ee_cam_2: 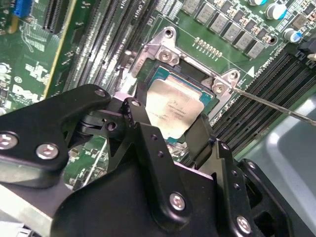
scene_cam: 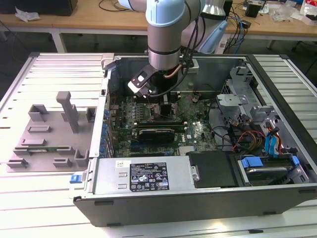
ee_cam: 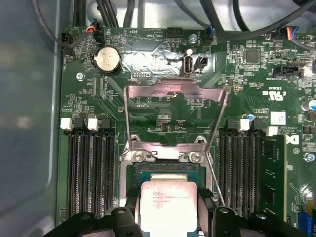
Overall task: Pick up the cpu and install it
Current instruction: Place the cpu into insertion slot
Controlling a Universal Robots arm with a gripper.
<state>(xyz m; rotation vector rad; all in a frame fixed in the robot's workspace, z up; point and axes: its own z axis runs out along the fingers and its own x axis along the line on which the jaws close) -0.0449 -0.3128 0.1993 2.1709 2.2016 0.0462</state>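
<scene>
Gripper: your gripper is reaching down into the open computer case in the exterior view. In both wrist views its two black fingers are pressing on opposite edges of the cpu, clamped on it.
Cpu position: you are holding it over the socket opening on the green motherboard, between the fingers. You cannot tell whether it is fully seated.
Cpu look: you are seeing a small, flat square chip with a silvery-grey metal top that is catching the light. It has faint print in the middle, and a thin darker teal rim is showing round its edge.
Socket: a metal frame with screws at its corners is surrounding the chip. The hinged load plate is standing open, and a thin lever wire is sticking out beside the frame.
Surroundings: black memory slots are flanking the socket on both sides, and a coin battery is sitting beyond the plate.
Outside the case: a grey moulded tray is lying on the slatted table at the exterior view's left.
</scene>
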